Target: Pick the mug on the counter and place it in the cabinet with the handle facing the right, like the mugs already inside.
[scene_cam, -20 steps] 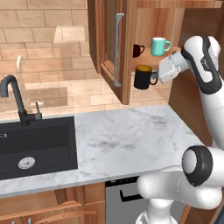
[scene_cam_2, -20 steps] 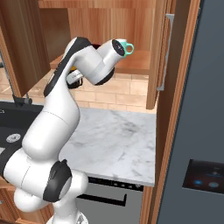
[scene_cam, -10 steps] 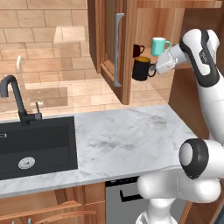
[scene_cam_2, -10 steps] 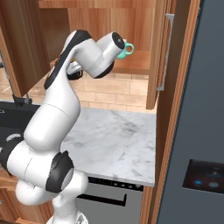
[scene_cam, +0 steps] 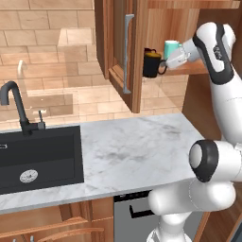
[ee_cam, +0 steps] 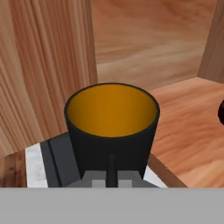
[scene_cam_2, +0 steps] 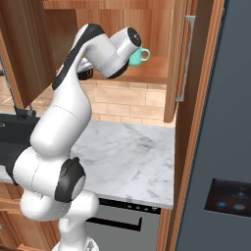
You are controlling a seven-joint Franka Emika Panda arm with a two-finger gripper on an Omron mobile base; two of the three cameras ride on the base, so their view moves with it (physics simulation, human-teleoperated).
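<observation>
Gripper [scene_cam: 166,63] clamped on the mug [scene_cam: 152,63] handle, mug now up at the cabinet [scene_cam: 142,28] opening, left of teal mug [scene_cam: 172,47]. Rose from below shelf [scene_cam: 198,70] lvl a sec ago; nxt: push in, set down.

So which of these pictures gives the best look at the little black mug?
The hand view: the black mug sits close up, showing its yellow-orange inside. The left base view shows it small, held at the cabinet opening. In the right base view the arm hides it.
</observation>
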